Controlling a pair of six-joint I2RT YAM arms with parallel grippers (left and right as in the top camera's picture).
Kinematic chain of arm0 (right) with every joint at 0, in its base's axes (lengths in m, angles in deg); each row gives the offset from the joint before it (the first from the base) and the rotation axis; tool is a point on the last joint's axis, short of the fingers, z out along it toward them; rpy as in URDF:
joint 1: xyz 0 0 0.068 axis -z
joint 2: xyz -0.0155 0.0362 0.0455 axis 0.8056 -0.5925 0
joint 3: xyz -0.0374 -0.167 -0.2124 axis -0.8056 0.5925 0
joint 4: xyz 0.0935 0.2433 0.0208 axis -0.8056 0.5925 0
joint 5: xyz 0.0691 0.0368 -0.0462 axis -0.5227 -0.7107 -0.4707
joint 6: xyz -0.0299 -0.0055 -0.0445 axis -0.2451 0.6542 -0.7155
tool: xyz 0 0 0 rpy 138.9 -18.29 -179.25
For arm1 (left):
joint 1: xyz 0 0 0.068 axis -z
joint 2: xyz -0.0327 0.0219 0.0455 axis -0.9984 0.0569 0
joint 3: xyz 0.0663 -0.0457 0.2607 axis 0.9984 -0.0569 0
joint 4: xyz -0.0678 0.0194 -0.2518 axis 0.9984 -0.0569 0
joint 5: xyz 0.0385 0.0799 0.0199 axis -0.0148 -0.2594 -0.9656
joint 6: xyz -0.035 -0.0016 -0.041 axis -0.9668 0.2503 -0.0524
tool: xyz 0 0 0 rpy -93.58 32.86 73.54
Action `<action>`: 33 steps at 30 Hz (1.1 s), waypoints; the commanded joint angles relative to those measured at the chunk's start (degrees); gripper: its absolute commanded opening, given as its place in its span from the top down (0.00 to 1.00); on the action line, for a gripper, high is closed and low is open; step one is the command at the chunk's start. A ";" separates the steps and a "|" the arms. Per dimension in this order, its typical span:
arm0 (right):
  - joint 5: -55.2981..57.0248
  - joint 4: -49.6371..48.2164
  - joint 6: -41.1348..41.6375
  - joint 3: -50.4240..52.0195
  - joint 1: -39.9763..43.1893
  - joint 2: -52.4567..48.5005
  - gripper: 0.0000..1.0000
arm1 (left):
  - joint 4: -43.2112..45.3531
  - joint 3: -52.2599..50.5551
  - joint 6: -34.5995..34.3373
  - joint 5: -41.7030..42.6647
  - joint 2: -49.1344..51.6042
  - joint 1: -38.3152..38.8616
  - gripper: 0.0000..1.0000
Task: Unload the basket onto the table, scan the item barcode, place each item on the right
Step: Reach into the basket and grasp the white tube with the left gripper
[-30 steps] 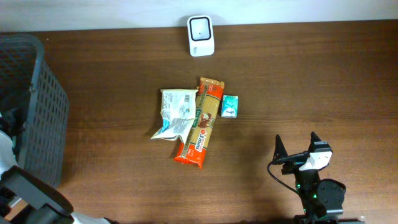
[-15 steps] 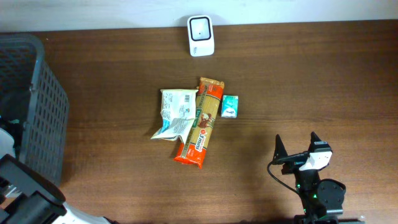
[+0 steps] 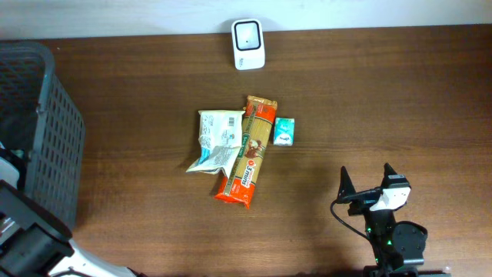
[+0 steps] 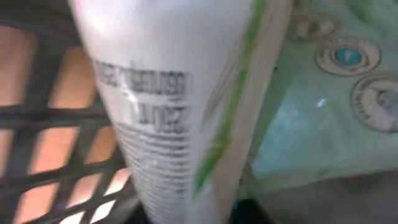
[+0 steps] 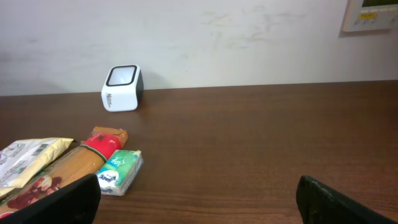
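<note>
1. The right gripper [image 5: 196, 190] had its two dark fingers [image 5: 65, 199] at the lower corners of the right wrist view. They were spread wide, with nothing between them, over bare table [image 3: 400, 100] at the near right.
2. The left gripper's fingers were closing on the package in front of them. A white package [image 4: 180, 112] with a green stripe filled the left wrist view, right at the lens.
3. The white package lay against the dark lattice of the basket [image 4: 37, 155], with a teal pack [image 4: 311, 124] bearing round badges just beside it.
4. Overhead, the basket stood at the table's left edge, with the left arm [image 3: 27, 246] at the near left corner.
5. At mid-table lay a white pouch [image 3: 216, 138]. A long orange-and-red pasta pack [image 3: 250, 150] overlapped its right edge, and a small teal box [image 3: 284, 131] lay just beside the pasta.
6. The scanner [image 3: 248, 34] stood at the far edge by the wall, well apart from that group.
7. The surface was dark brown wood grain. The wall [image 5: 249, 37] was off-white and scuffed, with a pale panel [image 5: 373, 14] at upper right.
8. The print on the white package was blurred and illegible. The lettering on the scanner, pasta pack and pouch was too small to read.
</note>
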 commanded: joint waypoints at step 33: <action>0.52 0.04 0.00 0.48 0.37 0.31 0.01 | -3.78 -3.56 -11.08 8.72 -2.64 7.56 0.38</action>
